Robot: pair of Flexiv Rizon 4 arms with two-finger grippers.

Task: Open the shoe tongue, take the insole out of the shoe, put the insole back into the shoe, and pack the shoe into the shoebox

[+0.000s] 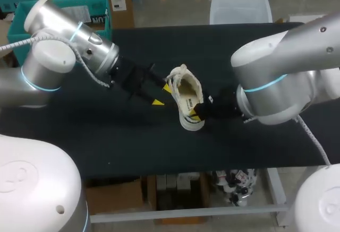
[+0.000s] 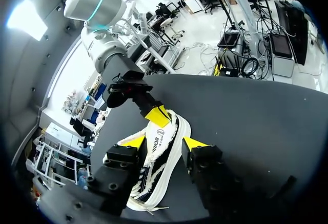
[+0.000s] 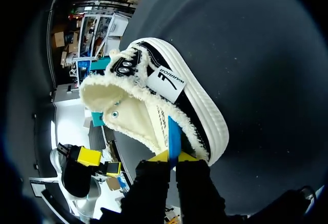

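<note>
A cream canvas shoe point(image 1: 185, 91) with frayed, fuzzy edging, a black side band and a thick white rubber sole is seen in the head view at the middle of the black matte table point(image 1: 133, 142), set between the two arms. From above, the left gripper point(image 1: 162, 95) is shown with its yellow tips spread wide at the laced end — one tip beside the tongue, the other clear of the shoe. In its own wrist view the shoe is seen lying between those parted fingers, though contact cannot be made out. Only in the right wrist view is it shown what is pinched at the heel: the right gripper point(image 3: 175, 156) is closed narrowly on a thin insole point(image 3: 173, 131) — cream-faced, blue-edged, stood on edge inside the opening. Metal eyelets and a white tag on the side are seen there too.
</note>
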